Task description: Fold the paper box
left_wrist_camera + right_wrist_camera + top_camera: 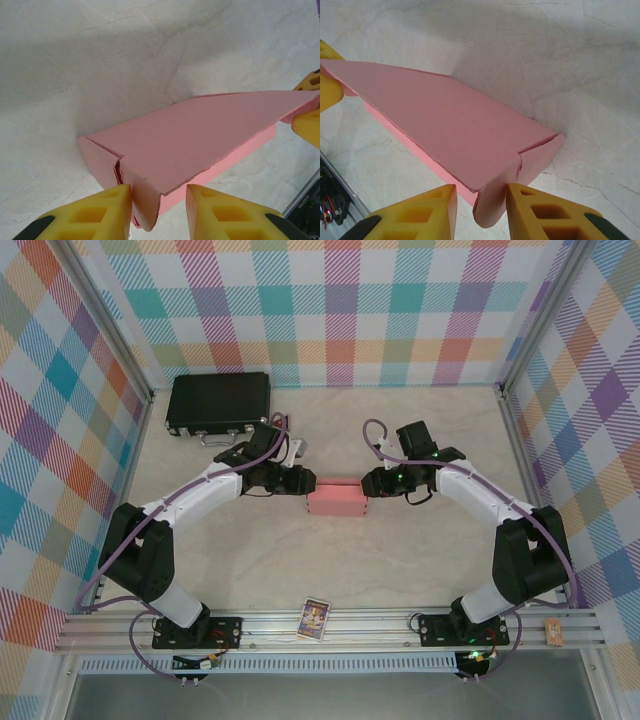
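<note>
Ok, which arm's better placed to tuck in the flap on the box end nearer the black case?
Left. The left gripper straddles that end flap of the paper box; the right gripper is at the opposite end.

the paper box (337, 501) is salmon-pink — fingers (215, 212) yellow, walls (340, 300) plaid.

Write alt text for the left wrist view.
A folded pink box lies on the pale table, its near end flap between the left gripper's open yellow fingers. The right gripper flanks its far end at the frame's right edge.
</note>
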You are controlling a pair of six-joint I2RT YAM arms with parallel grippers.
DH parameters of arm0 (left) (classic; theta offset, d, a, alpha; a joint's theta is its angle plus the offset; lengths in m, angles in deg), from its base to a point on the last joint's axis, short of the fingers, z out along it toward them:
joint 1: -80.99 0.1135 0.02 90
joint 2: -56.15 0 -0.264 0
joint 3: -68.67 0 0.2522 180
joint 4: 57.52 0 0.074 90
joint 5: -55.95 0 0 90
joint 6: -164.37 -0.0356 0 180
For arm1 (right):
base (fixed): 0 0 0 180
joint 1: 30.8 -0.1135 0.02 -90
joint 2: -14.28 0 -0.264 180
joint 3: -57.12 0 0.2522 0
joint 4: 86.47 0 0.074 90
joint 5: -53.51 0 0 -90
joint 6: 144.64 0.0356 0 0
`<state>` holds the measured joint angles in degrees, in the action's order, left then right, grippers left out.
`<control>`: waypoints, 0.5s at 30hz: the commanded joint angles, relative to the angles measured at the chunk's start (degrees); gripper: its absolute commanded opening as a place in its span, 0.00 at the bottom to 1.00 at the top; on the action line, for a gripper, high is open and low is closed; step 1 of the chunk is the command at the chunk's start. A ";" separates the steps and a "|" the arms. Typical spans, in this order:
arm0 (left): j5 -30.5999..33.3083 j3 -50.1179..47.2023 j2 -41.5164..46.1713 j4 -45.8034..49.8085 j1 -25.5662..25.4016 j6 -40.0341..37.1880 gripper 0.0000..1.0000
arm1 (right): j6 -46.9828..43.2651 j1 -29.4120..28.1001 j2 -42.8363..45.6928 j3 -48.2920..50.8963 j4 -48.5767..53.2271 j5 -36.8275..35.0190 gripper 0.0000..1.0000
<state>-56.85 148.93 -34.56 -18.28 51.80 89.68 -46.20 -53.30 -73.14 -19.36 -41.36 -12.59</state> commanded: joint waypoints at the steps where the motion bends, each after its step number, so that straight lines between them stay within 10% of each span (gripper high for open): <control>1: 0.63 1.53 -0.60 1.67 -0.69 -0.94 0.33 | 0.65 -0.45 -0.83 -2.23 1.00 1.59 0.32; 15: 1.45 1.64 -0.60 2.43 -0.71 -1.42 0.33 | 1.74 -0.59 -2.75 -4.32 2.56 1.74 0.32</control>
<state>-55.72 148.97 -34.89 -17.85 51.80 89.46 -45.41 -53.35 -75.19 -21.91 -40.18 -12.59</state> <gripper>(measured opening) 0.334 0.323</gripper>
